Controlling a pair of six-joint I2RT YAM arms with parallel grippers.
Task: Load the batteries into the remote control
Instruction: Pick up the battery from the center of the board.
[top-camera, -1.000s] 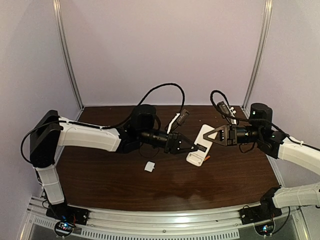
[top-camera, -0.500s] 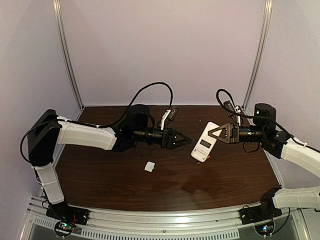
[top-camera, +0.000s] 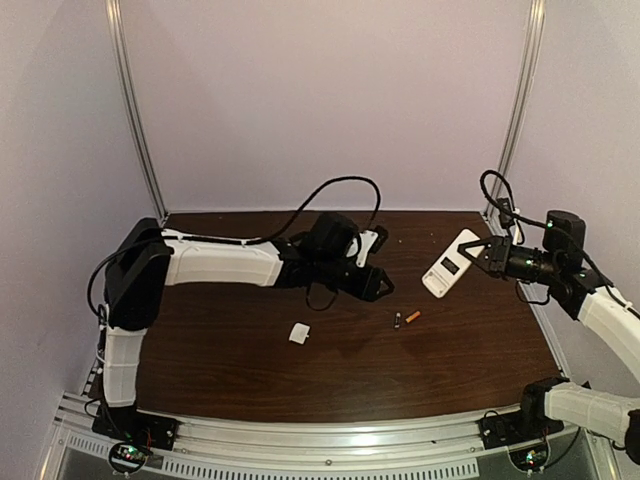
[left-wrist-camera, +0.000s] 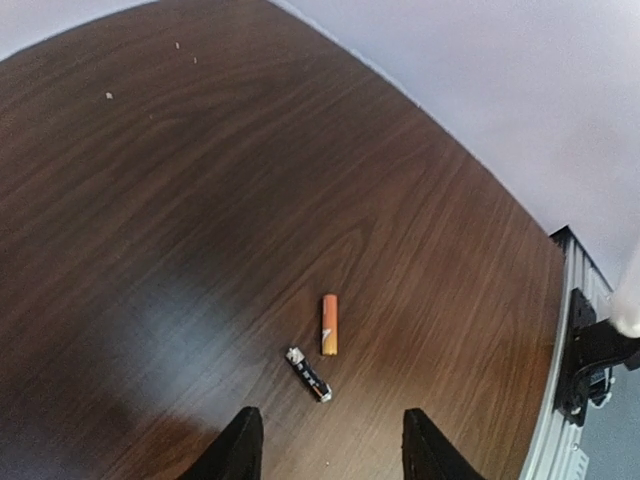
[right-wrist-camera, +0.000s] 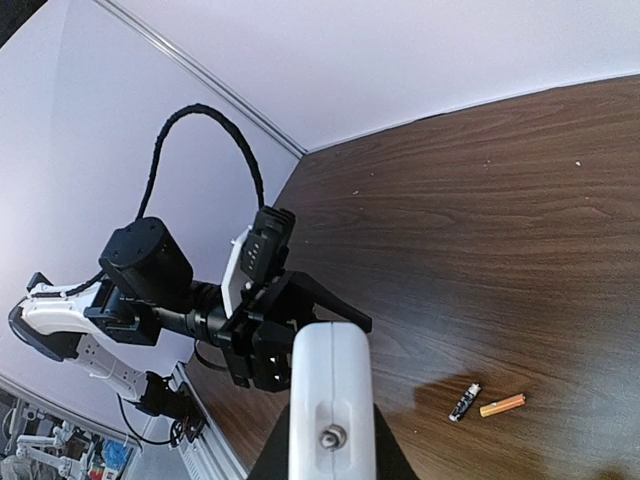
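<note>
Nothing loaded yet: orange battery (left-wrist-camera: 329, 324), dark battery (left-wrist-camera: 308, 373) loose on table (top-camera: 220, 340), centre-right of top view. Right gripper (top-camera: 487, 256) pinches remote control (top-camera: 452, 263) aloft, far right. Left gripper (left-wrist-camera: 330, 450) spread, empty, above batteries; pick, insert remain

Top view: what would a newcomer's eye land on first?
The white remote, held off the table in the right gripper at the right edge. Next, the orange battery and dark battery, lying close together mid-table, just ahead of the open left gripper.
</note>
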